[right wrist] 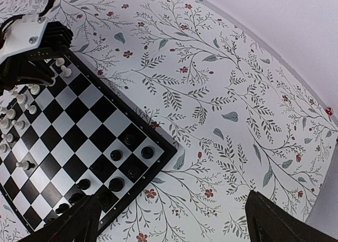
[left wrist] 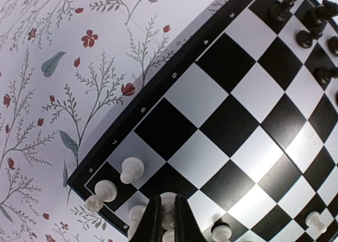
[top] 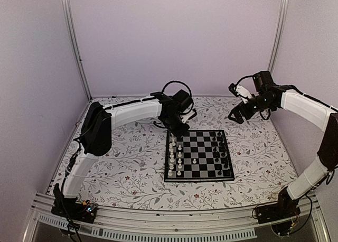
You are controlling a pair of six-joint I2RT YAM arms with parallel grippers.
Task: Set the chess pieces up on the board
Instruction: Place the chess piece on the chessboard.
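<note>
Left gripper (top: 178, 127) is clamped on a white piece (left wrist: 168, 211) at the board's (left wrist: 232, 115) far left corner. Right gripper (top: 236, 114) hangs wide open, nothing in it, off to the board's right.

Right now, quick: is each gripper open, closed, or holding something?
Left gripper: closed on a white chess piece.
Right gripper: open, holding nothing.

The board (left wrist: 232, 120) is showing a smooth, glossy face with glare across its checks; the white chess pieces (left wrist: 130, 169) are looking like smooth plastic, while the floral table cover (left wrist: 63, 94) is appearing matt
</note>
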